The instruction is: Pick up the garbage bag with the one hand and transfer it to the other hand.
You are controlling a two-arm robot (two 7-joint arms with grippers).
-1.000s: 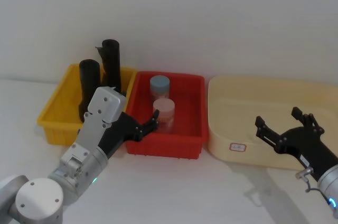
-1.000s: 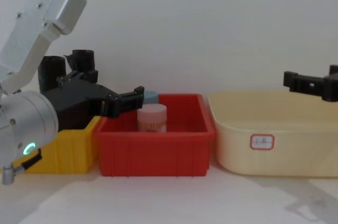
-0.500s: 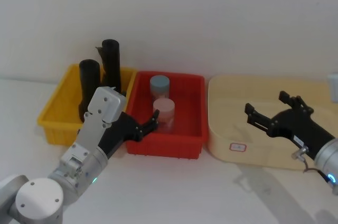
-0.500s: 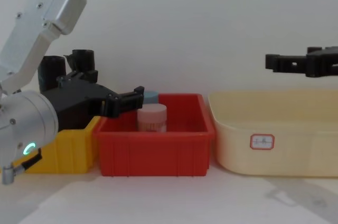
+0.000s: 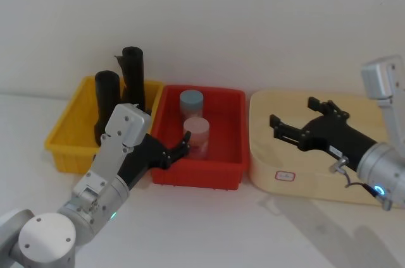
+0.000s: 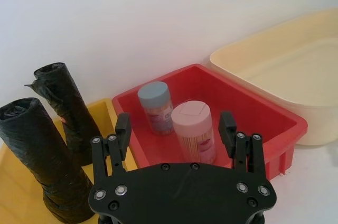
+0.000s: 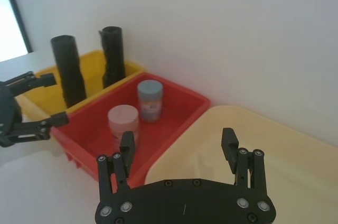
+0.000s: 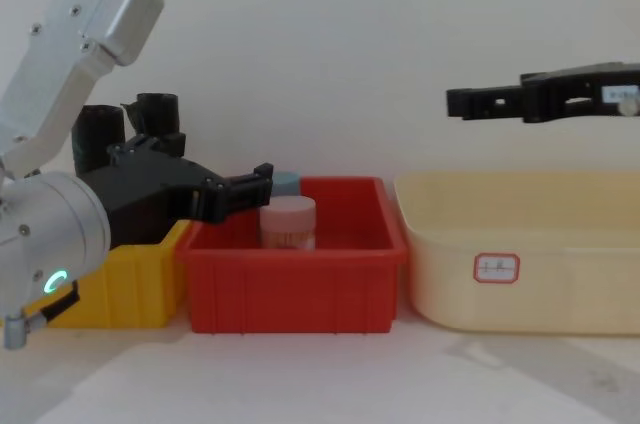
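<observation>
The garbage bag [image 5: 106, 100] is a smooth black roll standing upright in the yellow bin [image 5: 63, 135], in front of a second black roll [image 5: 133, 78] with a ragged flap at its top. It also shows as the nearer roll [image 6: 42, 166] in the left wrist view and the left-hand roll [image 7: 67, 68] in the right wrist view. My left gripper [image 5: 174, 152] is open and empty at the red bin's front left corner, right of the garbage bag and apart from it. My right gripper [image 5: 294, 113] hangs open and empty above the cream tub [image 5: 354, 186], pointing left.
The red bin [image 5: 215, 170] holds a blue-lidded jar [image 5: 191, 103] and a pink-lidded jar [image 5: 197, 135], close to my left fingertips. The white wall stands right behind the bins. White tabletop lies in front of the three containers.
My right gripper has risen and swung left over the cream tub, staying open. The left arm and both rolls have not moved.
</observation>
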